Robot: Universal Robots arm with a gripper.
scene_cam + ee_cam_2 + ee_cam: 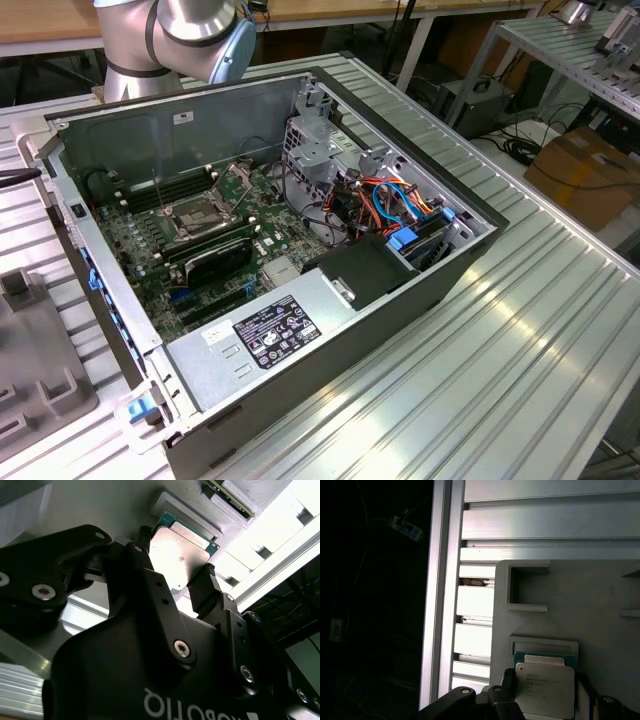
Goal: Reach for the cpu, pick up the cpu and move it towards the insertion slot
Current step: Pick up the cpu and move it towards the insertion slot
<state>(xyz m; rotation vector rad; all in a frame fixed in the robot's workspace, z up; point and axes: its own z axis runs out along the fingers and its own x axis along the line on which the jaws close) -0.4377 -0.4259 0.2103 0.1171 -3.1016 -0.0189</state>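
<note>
1. in both wrist views the gripper (175,552) is closed on the cpu (545,687). its black fingers (205,587) sit against two opposite edges of the chip.
2. the cpu, silver face up with a green rim, is at a raised-lipped pocket of a grey holder plate (560,595), held between the fingers. whether it still rests in the pocket or is just clear of it, i cannot tell.
3. the holder plate lies on the slatted aluminium table (475,600). another lipped pocket (527,587) is on the same plate, near the cpu.
4. in the exterior view the open computer case (150,130) lies on the table, with the arm (170,35) rising behind its far wall.
5. the insertion slot (195,215) sits on the board low inside the case, its silver frame ringed by the case walls.
6. close around the slot are long narrow memory slots (155,190) and a black ribbed block (215,258) just beside it.
7. also in the case are a metal drive cage (325,140), orange and blue cables (400,205) and a silver labelled power supply (270,335).
8. outside the case, a grey fixture (40,350) lies at the exterior view's left and a cardboard box (585,165) at its right.
</note>
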